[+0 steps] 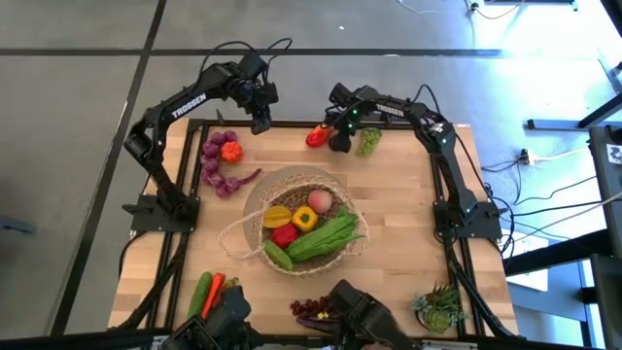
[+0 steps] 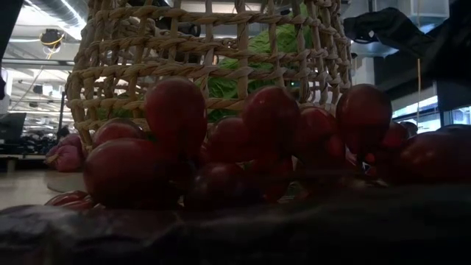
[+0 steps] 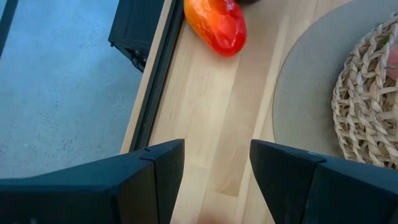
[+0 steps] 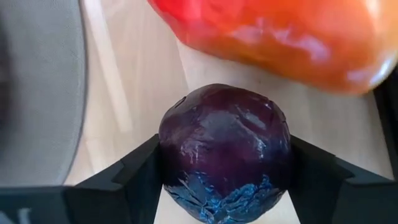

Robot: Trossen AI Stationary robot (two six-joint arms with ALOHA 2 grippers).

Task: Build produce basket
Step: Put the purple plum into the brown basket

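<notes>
The tan wicker basket (image 1: 255,222) stands mid-table with peppers, a cucumber and leafy greens inside. My right gripper (image 1: 340,139) is at the far edge, its fingers closed around a dark purple round piece of produce (image 4: 224,143) that sits on the wood. A red-orange pepper (image 4: 280,37) lies just left of it. My left gripper (image 3: 216,180) hovers open over bare wood near the far edge, left of that pepper (image 3: 217,25), with nothing between its fingers. My right gripper pinches the purple round piece by two opposite sides (image 4: 169,146) between its two fingers. The fingers come steeply from above. The piece sits on the table between them, its rounded top showing.
Purple onions with an orange piece (image 1: 222,160) lie at the far left, green grapes (image 1: 369,142) right of my right gripper. Near the front edge are a cucumber and chilli (image 1: 209,292), dark red grapes (image 1: 313,309) and a potted plant (image 1: 442,307).
</notes>
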